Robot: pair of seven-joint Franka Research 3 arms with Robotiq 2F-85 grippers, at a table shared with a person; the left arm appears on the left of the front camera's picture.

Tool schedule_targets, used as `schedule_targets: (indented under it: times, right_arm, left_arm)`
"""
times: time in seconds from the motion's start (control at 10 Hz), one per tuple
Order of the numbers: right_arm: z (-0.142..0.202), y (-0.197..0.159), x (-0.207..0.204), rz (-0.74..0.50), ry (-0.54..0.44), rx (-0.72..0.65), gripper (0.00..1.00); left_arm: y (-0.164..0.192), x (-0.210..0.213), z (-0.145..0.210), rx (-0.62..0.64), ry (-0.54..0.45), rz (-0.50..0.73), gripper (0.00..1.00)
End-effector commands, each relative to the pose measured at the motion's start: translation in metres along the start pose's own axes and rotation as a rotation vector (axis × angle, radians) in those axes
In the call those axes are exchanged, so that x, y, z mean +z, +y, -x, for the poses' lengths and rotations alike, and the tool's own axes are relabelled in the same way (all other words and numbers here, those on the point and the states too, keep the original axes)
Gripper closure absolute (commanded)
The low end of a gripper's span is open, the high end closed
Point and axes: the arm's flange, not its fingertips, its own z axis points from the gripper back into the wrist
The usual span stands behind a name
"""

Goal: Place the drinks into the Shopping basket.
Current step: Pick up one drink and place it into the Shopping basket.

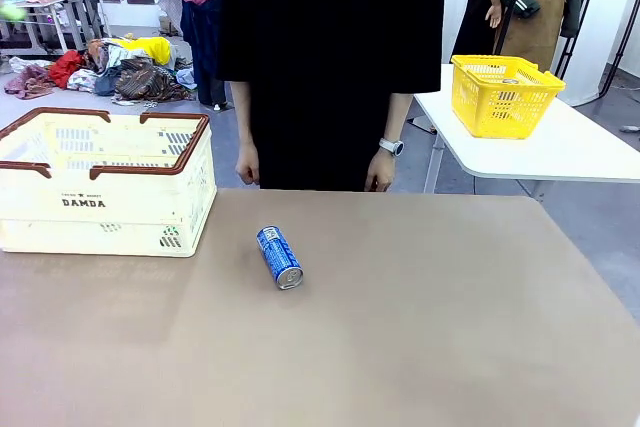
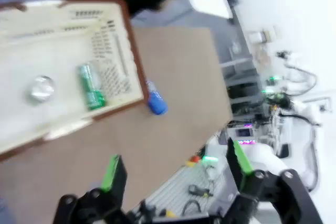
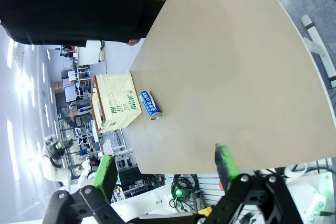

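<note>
Front view: the beige worktop (image 1: pixel 420 327) as I see it from the robot's side. The Shopping basket (image 1: pixel 105 184), cream-white with a dark brown rim and "DAMDA" on its wall, sits on the worktop's far left part. A blue drink can (image 1: pixel 279 257) lies on its side on the worktop, near the basket's right end but apart from it, with its silver top turned toward my camera. A person in black (image 1: pixel 330 57) stands at the far edge, both hands (image 1: pixel 380 170) hanging low, with a wristwatch (image 1: pixel 391 146) on one wrist. Behind, a yellow mesh basket (image 1: pixel 503 95) rests on a white table (image 1: pixel 560 147).

Left wrist view (blurred): I look down into the Shopping basket (image 2: pixel 118 51). A green drink can (image 2: pixel 91 86) lies on its floor, beside a round silvery top (image 2: pixel 41 88) that I cannot identify. The blue drink can (image 2: pixel 156 102) lies just outside the basket wall. The left gripper (image 2: pixel 174 160) hangs above the worktop, its jaws wide apart.

Right wrist view: the right gripper (image 3: pixel 164 157) sits off the worktop's edge, its jaws likewise wide apart. Farther off, the blue drink can (image 3: pixel 150 104) lies next to the Shopping basket (image 3: pixel 118 103).
</note>
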Motion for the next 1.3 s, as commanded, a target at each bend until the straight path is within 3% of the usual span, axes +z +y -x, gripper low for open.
schedule_targets:
  times: [0.0, 0.2, 0.3, 0.4, 0.5, 1.2]
  right_arm:
    - [-0.001, 0.000, 0.001, -0.014, -0.005, 0.024, 0.00]
    - [-0.001, 0.000, 0.001, -0.014, -0.005, 0.024, 0.00]
    - [-0.001, 0.000, 0.001, -0.014, -0.005, 0.024, 0.00]
    - [-0.001, 0.000, 0.001, -0.014, -0.005, 0.024, 0.00]
    - [-0.001, 0.000, 0.001, -0.014, -0.005, 0.024, 0.00]
    - [-0.001, 0.000, 0.001, -0.014, -0.005, 0.024, 0.00]
  left_arm:
    - [0.052, 0.008, 0.082, -0.071, -0.035, 0.192, 0.00]
    - [0.102, 0.019, 0.107, -0.084, -0.031, 0.317, 0.00]
    - [0.116, 0.014, 0.092, -0.097, 0.004, 0.309, 0.00]
    - [0.130, -0.003, 0.057, -0.067, 0.062, 0.214, 0.00]
    - [0.105, 0.015, 0.129, -0.077, -0.064, 0.306, 0.00]
    - [0.105, 0.015, 0.129, -0.077, -0.064, 0.306, 0.00]
